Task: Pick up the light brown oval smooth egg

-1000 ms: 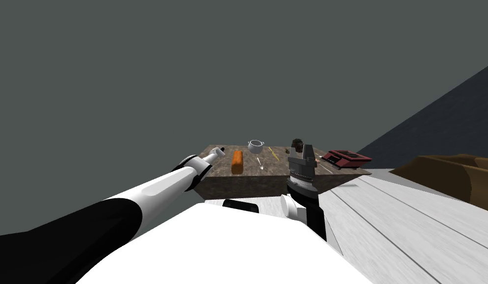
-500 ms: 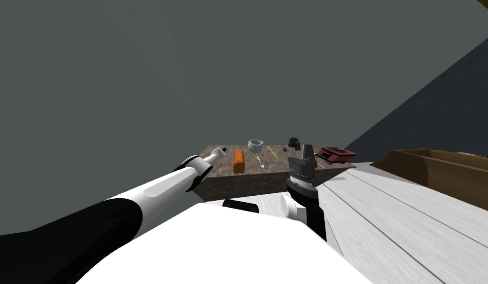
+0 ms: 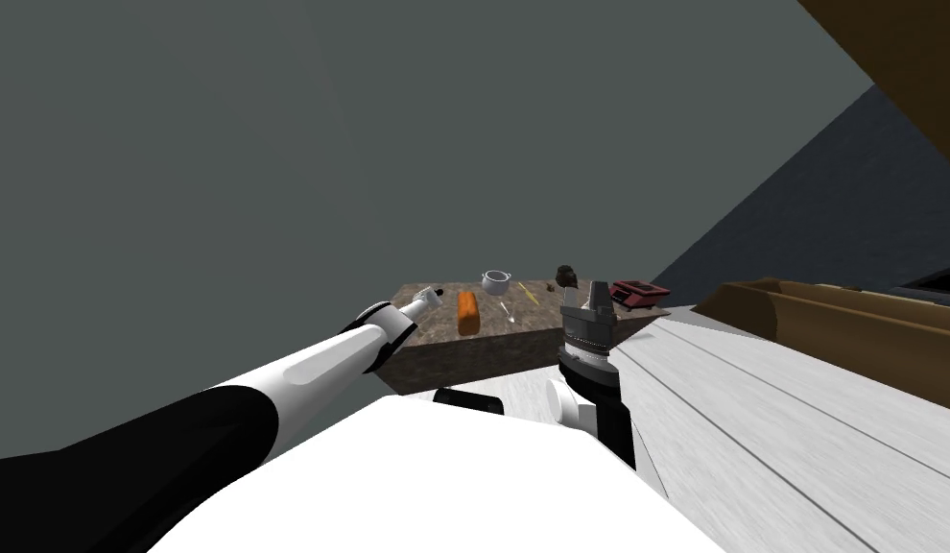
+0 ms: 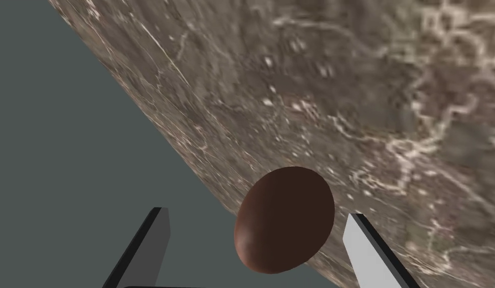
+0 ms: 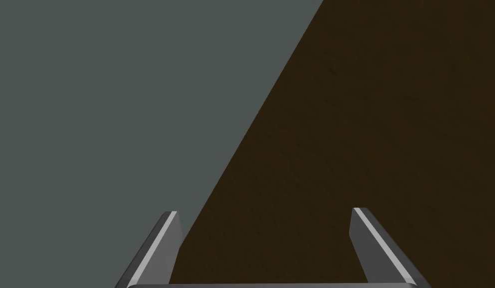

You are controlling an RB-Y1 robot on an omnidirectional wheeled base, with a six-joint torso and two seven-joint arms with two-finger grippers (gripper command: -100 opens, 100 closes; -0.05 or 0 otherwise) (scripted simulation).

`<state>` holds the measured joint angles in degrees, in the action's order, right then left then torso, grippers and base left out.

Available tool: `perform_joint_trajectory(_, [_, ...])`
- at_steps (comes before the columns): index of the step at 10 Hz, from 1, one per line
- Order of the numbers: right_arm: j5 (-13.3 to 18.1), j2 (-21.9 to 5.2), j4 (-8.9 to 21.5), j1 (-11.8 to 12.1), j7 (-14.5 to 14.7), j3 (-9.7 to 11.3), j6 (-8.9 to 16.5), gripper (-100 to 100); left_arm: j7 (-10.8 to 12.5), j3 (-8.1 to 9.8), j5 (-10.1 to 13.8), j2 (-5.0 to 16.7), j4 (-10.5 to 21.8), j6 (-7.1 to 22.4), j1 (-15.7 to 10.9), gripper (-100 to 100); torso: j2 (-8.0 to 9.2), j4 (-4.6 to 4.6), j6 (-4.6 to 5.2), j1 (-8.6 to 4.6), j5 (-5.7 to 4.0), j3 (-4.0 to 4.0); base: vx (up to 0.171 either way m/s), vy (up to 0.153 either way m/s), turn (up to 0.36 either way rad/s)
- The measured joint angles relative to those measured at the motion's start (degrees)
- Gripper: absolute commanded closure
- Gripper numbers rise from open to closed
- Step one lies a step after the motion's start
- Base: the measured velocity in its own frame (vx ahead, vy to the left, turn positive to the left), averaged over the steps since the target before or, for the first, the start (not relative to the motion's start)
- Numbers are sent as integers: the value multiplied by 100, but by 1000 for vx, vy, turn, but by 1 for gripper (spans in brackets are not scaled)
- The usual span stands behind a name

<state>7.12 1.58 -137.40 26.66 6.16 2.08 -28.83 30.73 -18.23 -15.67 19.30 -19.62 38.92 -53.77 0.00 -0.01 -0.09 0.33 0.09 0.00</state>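
A dark brown oval egg (image 4: 285, 220) sits at the edge of a mottled brown stone tabletop (image 4: 371, 100). It lies between the fingers of my left gripper (image 4: 257, 212), closer to one finger (image 4: 364, 250) than to the other. The fingers stand wide apart and do not press the egg, so the gripper is open. In the head view my left gripper (image 3: 427, 295) reaches over the left corner of the table (image 3: 435, 326). My right gripper (image 3: 599, 291) is raised near the table's right part, and its wrist view shows the right gripper (image 5: 265, 211) open and holding nothing.
On the table lie an orange loaf-shaped thing (image 3: 468, 313), a white pot (image 3: 496, 281), a thin yellow stick (image 3: 529, 295), a dark lump (image 3: 565, 276) and a red box (image 3: 639, 293). Brown furniture (image 3: 847, 326) stands on the right beyond white floor planks (image 3: 751, 403).
My head view has turned: the table's right end and the red box have slid left, and the brown furniture shows more. Both arms keep their place in the picture.
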Motion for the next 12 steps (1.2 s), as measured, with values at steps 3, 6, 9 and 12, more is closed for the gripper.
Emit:
perform_joint_trajectory(3, [0, 0, 0, 0, 0, 0, 0, 0, 458, -164, -203, -80, 73, 172, -63, -100, -3, 0, -1, -3, -1, -1, -37, 77, -108])
perform_joint_trajectory(6, [0, 0, 0, 0, 0, 0, 0, 0, 915, -325, -397, -151, 98, 359, -103, -100, -2, 0, -1, 4, 1, -1, -30, 69, -49])
perform_joint_trajectory(9, [0, 0, 0, 0, 0, 0, 0, 0, 936, -327, -399, -150, 100, 366, -99, 100, -15, -1, 2, -24, -5, -7, -2, 2, 2])
perform_joint_trajectory(12, [0, 1, 0, 0, 0, 0, 0, 0, 938, -326, -398, -151, 99, 365, -99, 0, -16, -2, 1, -25, -6, -8, 0, 0, 0])
